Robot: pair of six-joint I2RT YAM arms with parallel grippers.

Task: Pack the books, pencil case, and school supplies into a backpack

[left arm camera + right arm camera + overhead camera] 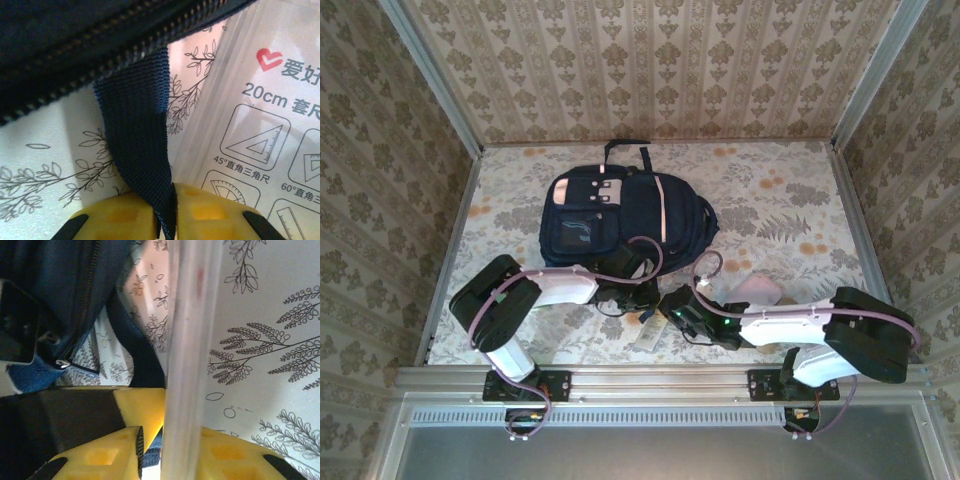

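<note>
Backpack (620, 210), navy with pale stripes, lies flat at the middle of the floral counter (790, 210), handle toward the back wall, as both arms reach in to its near edge. The left tool (625, 292) sits against the bag's bottom edge. Seen from the left wrist, the yellow fingers (120, 220) of this tool (169, 200) are pressed together on a navy webbing strap (137, 145), which runs up from the pinch to the bag's zipper (125, 65).

Just right of the strap is the long white packet (260, 125), with a red heart and drawings of set squares on its face. From above, the packet (645, 337) lies on the counter just in front of the two tools.

The right tool (670, 305) is close beside the left one. In its wrist view the packet (192, 315) stands edge-on between the fingers of the right tool (170, 437), touching the right-hand one, with a scrap of blue webbing in the gap at the other. Whether it is clamped cannot be told.

A pale pink pouch (757, 291) rests just beyond the right arm.
</note>
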